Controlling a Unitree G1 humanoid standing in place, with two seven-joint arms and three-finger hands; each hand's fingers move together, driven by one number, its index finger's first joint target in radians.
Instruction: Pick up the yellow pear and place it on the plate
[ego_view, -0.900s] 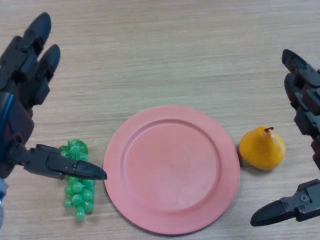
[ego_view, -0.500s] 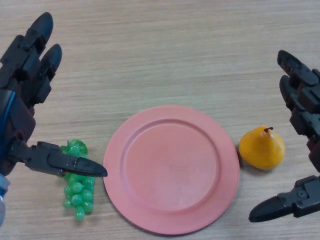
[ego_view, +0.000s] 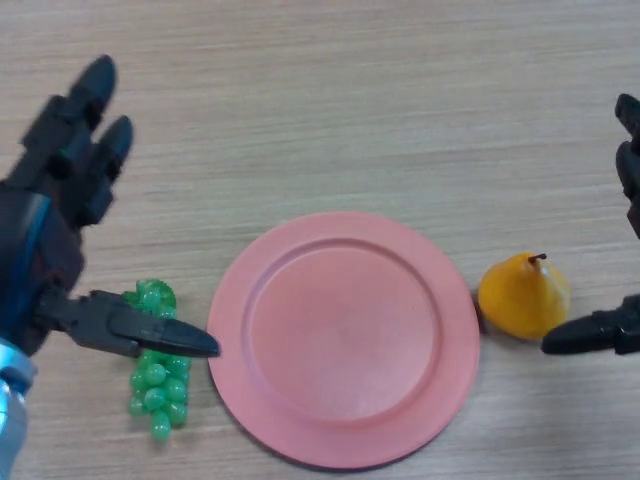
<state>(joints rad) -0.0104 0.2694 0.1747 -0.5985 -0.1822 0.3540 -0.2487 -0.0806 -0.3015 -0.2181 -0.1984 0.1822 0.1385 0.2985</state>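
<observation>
Your right hand (ego_view: 615, 330) sat at the right edge of the head view with its fingers spread and nothing in it, the thumb tip just beside the yellow pear (ego_view: 523, 298) and the fingers well above it, so the fruit lay to the left of the wide gap between them without any contact you could be sure of. The pear itself rested on the table (ego_view: 320, 100), just off the right rim of the plate (ego_view: 345, 340), stem up and tilted slightly. By that reading you had only begun: the grasp, the lift and the placing on the plate were all left to do. The pear looked smooth and rounded, wide at the base and narrowing to a short dark stem, likely to roll if nudged. The plate was a flat, matte pink disc with a shallow raised rim, the table pale wood grain. Your left hand (ego_view: 50, 250) hung open at the left, its thumb over a bunch of glossy green grapes (ego_view: 155, 370).
</observation>
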